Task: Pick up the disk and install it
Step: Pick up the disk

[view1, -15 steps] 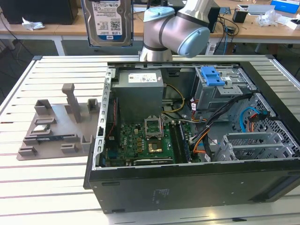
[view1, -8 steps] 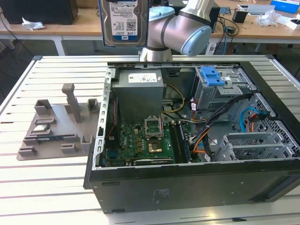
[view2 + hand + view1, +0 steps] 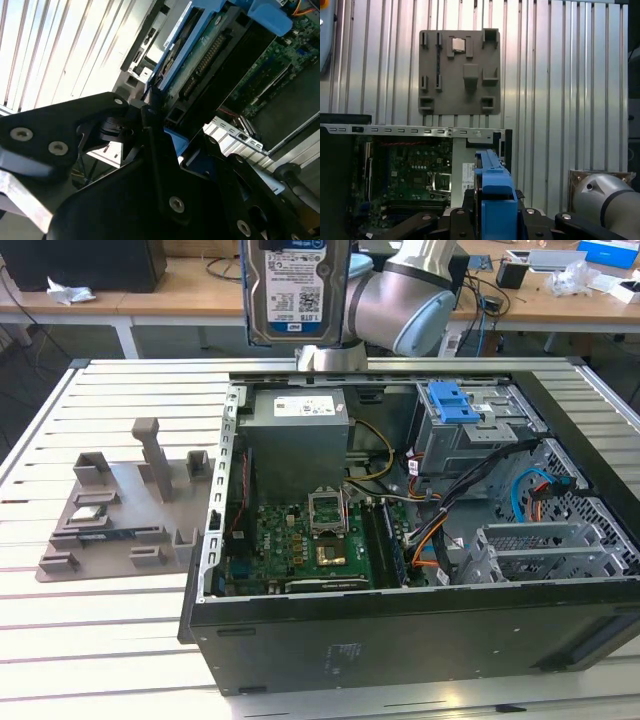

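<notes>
Disk (image 3: 298, 285): held upright in the air, label facing the exterior view, at 12 o'clock above the open computer case (image 3: 400, 630) and directly over its grey power-supply box (image 3: 297, 430).
Gripper (image 3: 495, 212): closed on the disk's blue carrier rails in both wrist views.
Grey fixture plate (image 3: 110, 520): flat on the slatted tabletop (image 3: 100, 640), at 9 o'clock of the case.
</notes>
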